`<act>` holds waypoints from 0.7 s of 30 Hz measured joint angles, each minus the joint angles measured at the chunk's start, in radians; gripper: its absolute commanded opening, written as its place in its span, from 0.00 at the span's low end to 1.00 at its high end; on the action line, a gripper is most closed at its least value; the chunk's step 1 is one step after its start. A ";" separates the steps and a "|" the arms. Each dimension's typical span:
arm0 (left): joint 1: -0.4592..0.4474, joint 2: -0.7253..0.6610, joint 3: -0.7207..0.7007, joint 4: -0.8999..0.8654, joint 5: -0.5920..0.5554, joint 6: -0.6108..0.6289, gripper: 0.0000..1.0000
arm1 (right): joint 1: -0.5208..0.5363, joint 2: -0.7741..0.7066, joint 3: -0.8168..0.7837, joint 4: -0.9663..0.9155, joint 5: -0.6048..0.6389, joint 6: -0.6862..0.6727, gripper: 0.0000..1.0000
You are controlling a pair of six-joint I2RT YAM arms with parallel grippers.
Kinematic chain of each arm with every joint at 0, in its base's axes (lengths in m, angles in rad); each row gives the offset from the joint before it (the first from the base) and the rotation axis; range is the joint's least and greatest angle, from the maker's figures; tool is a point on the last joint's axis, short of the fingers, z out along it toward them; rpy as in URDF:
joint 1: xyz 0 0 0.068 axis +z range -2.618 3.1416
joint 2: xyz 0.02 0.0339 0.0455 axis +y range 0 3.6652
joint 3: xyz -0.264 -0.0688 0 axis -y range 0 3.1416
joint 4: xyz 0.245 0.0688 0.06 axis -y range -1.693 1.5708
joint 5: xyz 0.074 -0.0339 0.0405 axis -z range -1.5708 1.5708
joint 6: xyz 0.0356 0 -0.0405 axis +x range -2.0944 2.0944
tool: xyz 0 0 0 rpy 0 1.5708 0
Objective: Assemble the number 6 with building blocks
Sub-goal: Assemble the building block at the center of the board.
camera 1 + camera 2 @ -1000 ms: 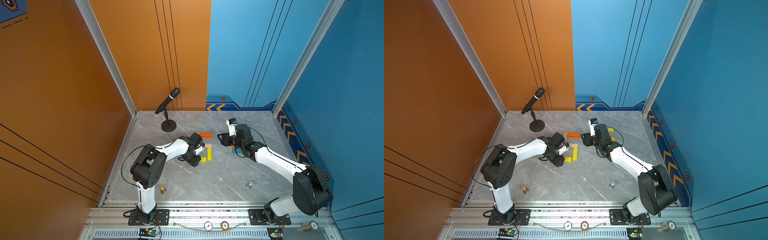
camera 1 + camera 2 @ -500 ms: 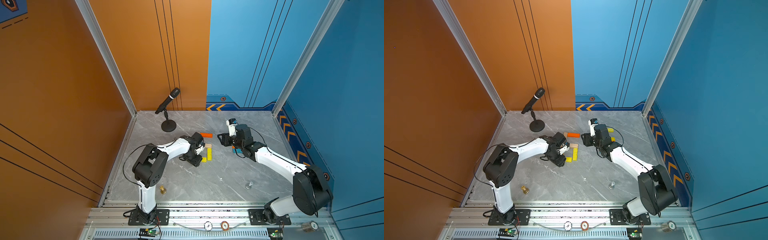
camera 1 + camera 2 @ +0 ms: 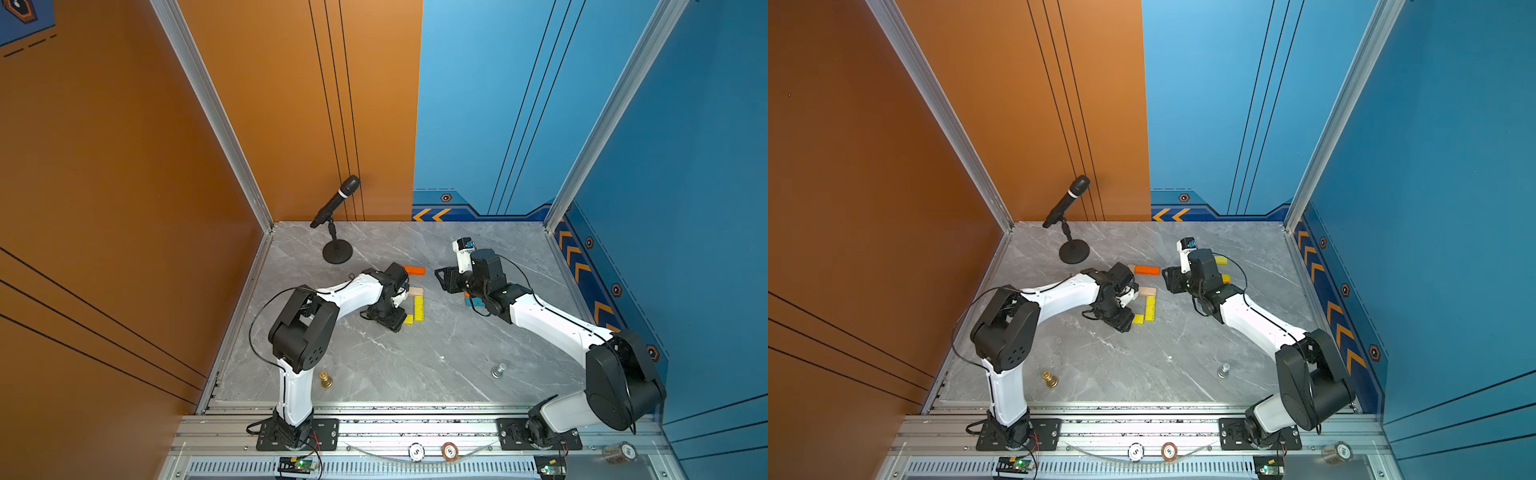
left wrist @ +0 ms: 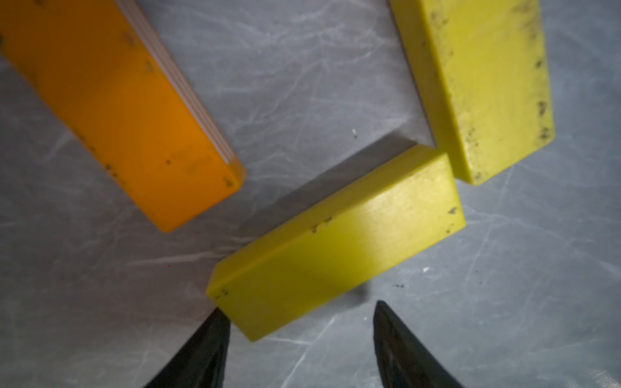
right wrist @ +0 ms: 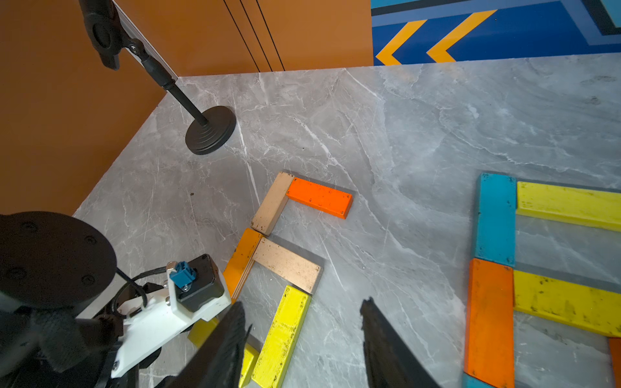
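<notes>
Building blocks lie flat in a figure at mid-table: a red-orange block (image 5: 319, 198), a pale wood block (image 5: 272, 203), an amber block (image 5: 240, 262), a second wood block (image 5: 285, 265) and a long yellow block (image 5: 285, 336). At the figure's near end lies a short-looking yellow block (image 4: 336, 242), slanted, its corner by the long yellow block (image 4: 484, 84). My left gripper (image 4: 299, 322) stands open low over it, one fingertip (image 4: 218, 322) at the block's corner, nothing clamped. My right gripper (image 5: 302, 305) hovers open and empty to the figure's right (image 3: 442, 280).
A second group of blue (image 5: 495, 218), orange (image 5: 490, 322) and yellow (image 5: 568, 205) blocks lies under the right arm. A microphone on a round stand (image 3: 336, 253) stands at the back left. A gold chess piece (image 3: 326, 379) and a silver one (image 3: 498, 370) sit near the front.
My left gripper's jaws have spread apart over the slanted yellow block, and its wrist has shifted slightly. The right arm has not moved.
</notes>
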State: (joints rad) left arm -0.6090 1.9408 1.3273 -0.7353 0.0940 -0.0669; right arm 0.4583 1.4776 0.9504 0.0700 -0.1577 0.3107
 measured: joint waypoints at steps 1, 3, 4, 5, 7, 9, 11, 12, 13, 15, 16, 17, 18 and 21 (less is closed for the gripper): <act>0.000 0.003 0.004 -0.003 0.000 -0.006 0.69 | 0.000 0.000 0.000 0.000 0.000 0.000 0.56; 0.000 0.006 0.009 -0.007 0.000 -0.014 0.69 | 0.000 0.000 0.000 0.000 0.000 0.000 0.56; 0.000 0.007 0.011 -0.009 0.000 -0.018 0.69 | 0.000 0.000 0.000 0.000 0.000 0.000 0.56; -0.001 0.008 0.013 -0.010 0.001 -0.022 0.69 | 0.000 0.000 0.000 0.000 0.000 0.000 0.56; -0.001 0.012 0.017 -0.014 0.001 -0.033 0.69 | 0.000 0.000 0.000 0.000 0.000 0.000 0.56; -0.002 0.016 0.023 -0.018 0.001 -0.044 0.69 | 0.000 0.000 0.000 0.000 0.000 0.000 0.56; -0.004 0.019 0.028 -0.022 0.001 -0.057 0.68 | 0.000 0.000 0.000 0.000 0.000 0.000 0.56; -0.006 0.021 0.031 -0.024 0.001 -0.063 0.68 | 0.000 0.000 0.000 0.000 0.000 0.000 0.56; -0.008 0.023 0.033 -0.026 0.001 -0.071 0.68 | 0.000 0.000 0.000 0.000 0.000 0.000 0.56; -0.013 0.028 0.041 -0.031 0.000 -0.085 0.67 | 0.000 0.000 0.000 0.000 0.000 0.000 0.56; -0.016 0.031 0.044 -0.033 0.000 -0.093 0.67 | 0.000 0.000 0.000 0.000 0.000 0.000 0.56; -0.020 0.031 0.046 -0.033 -0.001 -0.100 0.66 | 0.000 0.000 0.000 0.000 0.000 0.000 0.56; -0.024 0.033 0.048 -0.036 -0.002 -0.108 0.66 | 0.000 0.000 0.000 0.000 0.000 0.000 0.56; -0.038 0.036 0.052 -0.041 -0.007 -0.130 0.65 | 0.000 0.000 0.000 0.000 0.000 0.000 0.56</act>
State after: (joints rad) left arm -0.6468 1.9766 1.3792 -0.7761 0.0868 -0.1974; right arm 0.4587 1.4776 0.9504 0.0704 -0.1577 0.3111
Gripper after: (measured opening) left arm 0.657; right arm 0.561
